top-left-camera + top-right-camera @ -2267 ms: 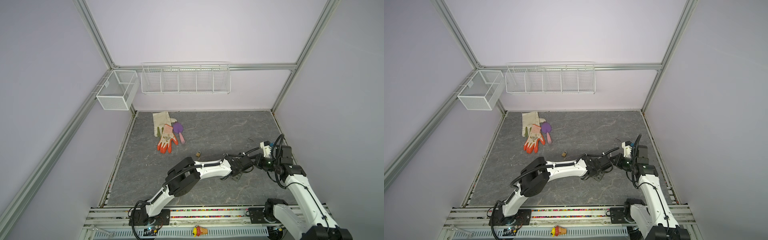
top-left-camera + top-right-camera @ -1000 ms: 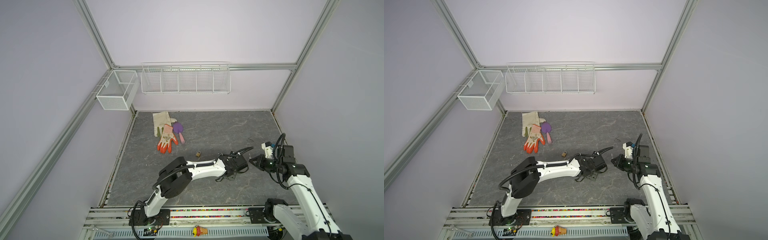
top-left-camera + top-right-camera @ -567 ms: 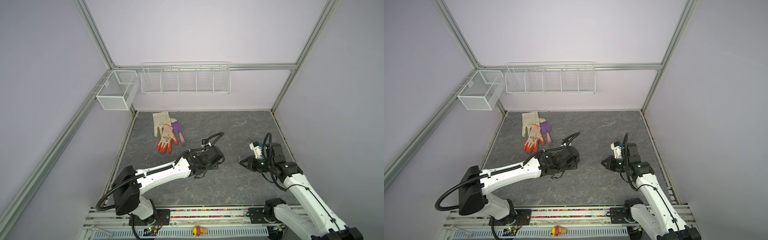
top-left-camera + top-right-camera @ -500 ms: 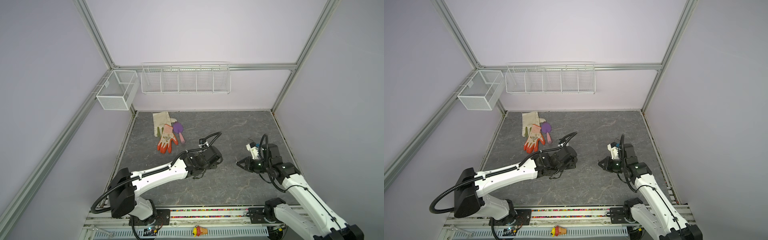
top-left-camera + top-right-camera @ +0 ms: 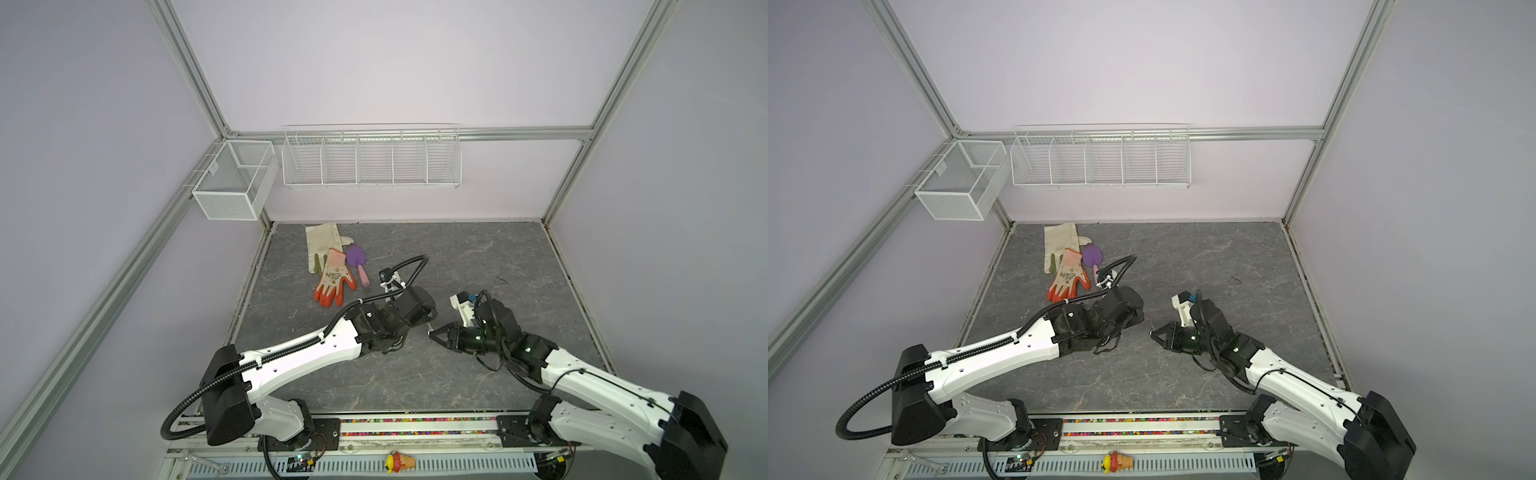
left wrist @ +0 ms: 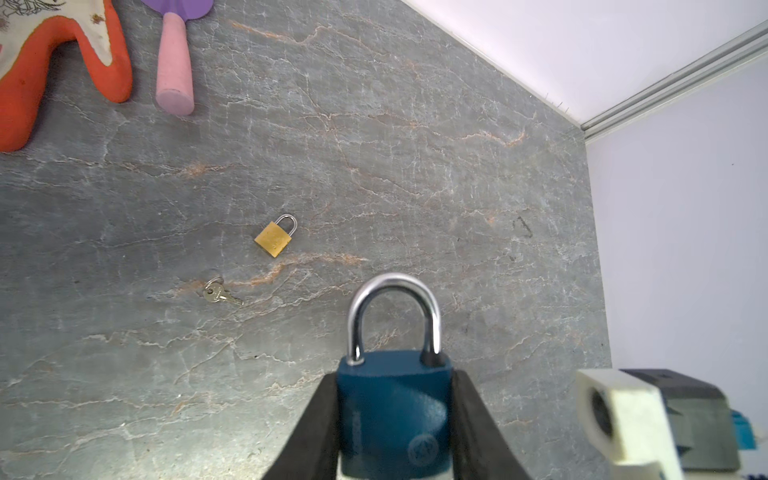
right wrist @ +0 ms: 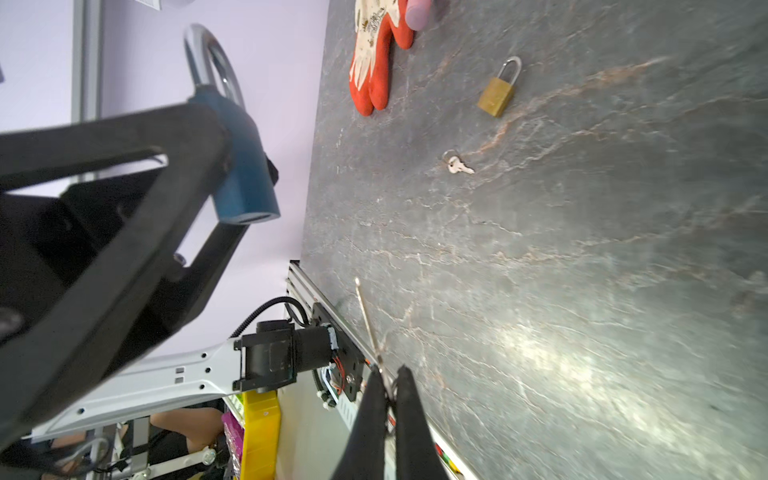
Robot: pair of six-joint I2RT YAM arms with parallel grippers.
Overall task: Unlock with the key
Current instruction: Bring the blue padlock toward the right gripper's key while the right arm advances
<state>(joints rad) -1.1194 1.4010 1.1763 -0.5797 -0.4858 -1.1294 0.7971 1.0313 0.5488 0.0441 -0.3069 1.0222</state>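
My left gripper [image 6: 394, 384] is shut on a blue padlock [image 6: 392, 411] with a silver shackle that sticks out past the fingertips. The right wrist view shows the same padlock [image 7: 245, 174] from the side, its underside facing my right gripper. My right gripper [image 7: 388, 374] is shut on a thin silver key [image 7: 368, 324], whose blade juts forward from the fingertips. In both top views the two grippers face each other above mid-floor, left gripper [image 5: 430, 319] and right gripper [image 5: 433, 332] a short gap apart.
A small brass padlock [image 6: 274, 238] and a small ringed key [image 6: 218, 293] lie on the grey floor, hidden under my left arm in both top views. Two gloves [image 5: 332, 276] and a purple trowel [image 5: 357, 259] lie at the back left. Wire baskets [image 5: 370, 160] hang on the wall.
Both arms have swung left toward the floor's middle, the left carrying the blue padlock and the right the key. Neither grip has changed.
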